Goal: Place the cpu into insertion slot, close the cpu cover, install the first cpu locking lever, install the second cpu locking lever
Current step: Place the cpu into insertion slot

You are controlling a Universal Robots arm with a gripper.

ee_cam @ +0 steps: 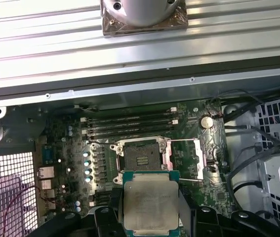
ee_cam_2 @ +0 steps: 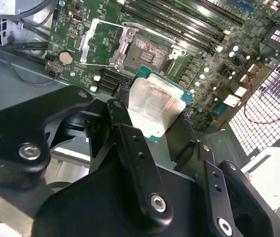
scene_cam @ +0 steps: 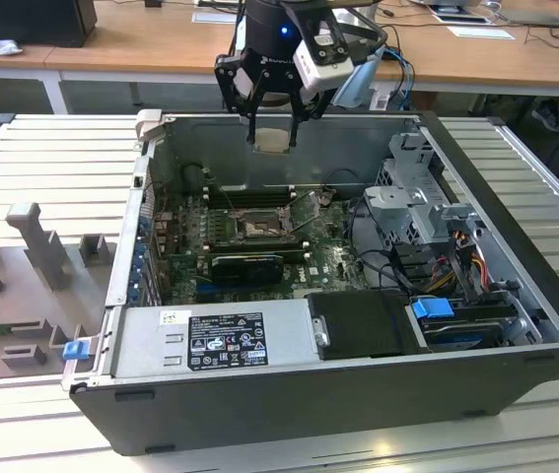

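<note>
Gripper: black 2-finger claw, clenched on 2 opposite edges of cpu.
Cpu: small flat square chip, pale silver metal face, green rim; held in air over open dark metal computer case, apart from board.
Insertion slot: square dark socket, grey pin field, bare; edges unobstructed.
Cpu cover: thin silver metal frame, swung open beside slot.

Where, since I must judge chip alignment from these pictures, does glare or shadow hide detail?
Second wrist view: glare washes the cpu face nearly white. First wrist view: its face is evenly lit, the insertion slot reads clearly, and the ribbed table is bright. Exterior view: the motherboard lies in shade, while the gripper holding the cpu is well lit.
</note>
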